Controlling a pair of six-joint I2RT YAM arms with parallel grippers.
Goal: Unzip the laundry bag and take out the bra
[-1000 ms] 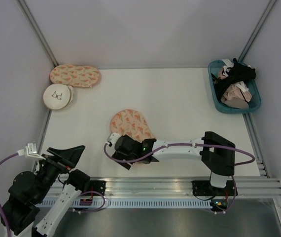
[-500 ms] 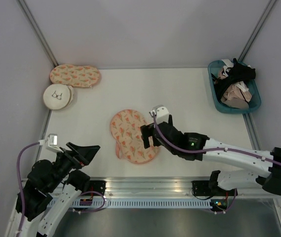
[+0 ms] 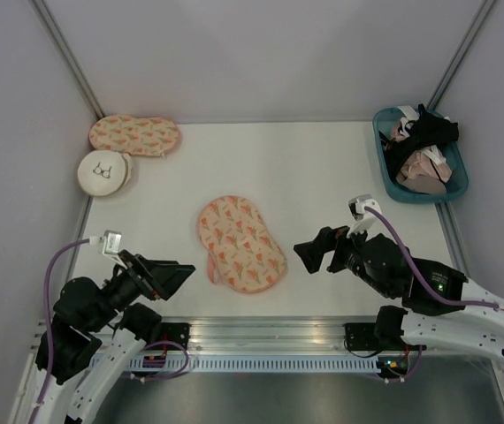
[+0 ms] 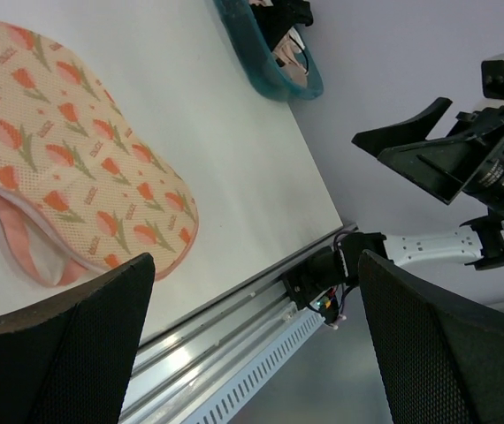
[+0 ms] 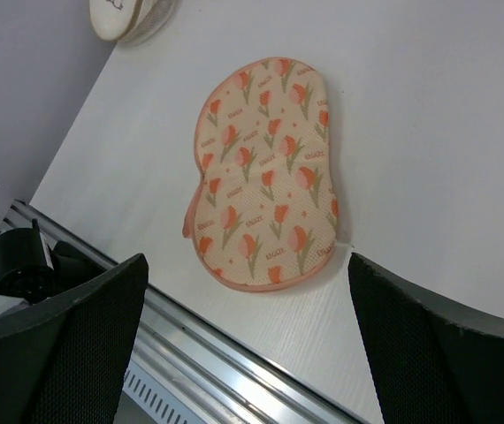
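Observation:
The laundry bag lies flat and closed at the table's middle, cream-pink with an orange-red and green print. Its pink loop strap sticks out at its near left end. The bag also shows in the left wrist view and the right wrist view. My left gripper is open and empty, above the near table edge, left of the bag. My right gripper is open and empty, just right of the bag and apart from it. No bra shows outside the bag.
A like-printed case and a round white pouch with a bra drawing lie at the back left. A teal basket at the back right holds black, pink and beige garments. A metal rail runs along the near edge.
My right gripper has drawn back from the bag's near end and swung right, leaving the whole bag uncovered. My left gripper has moved a little right and toward the table.

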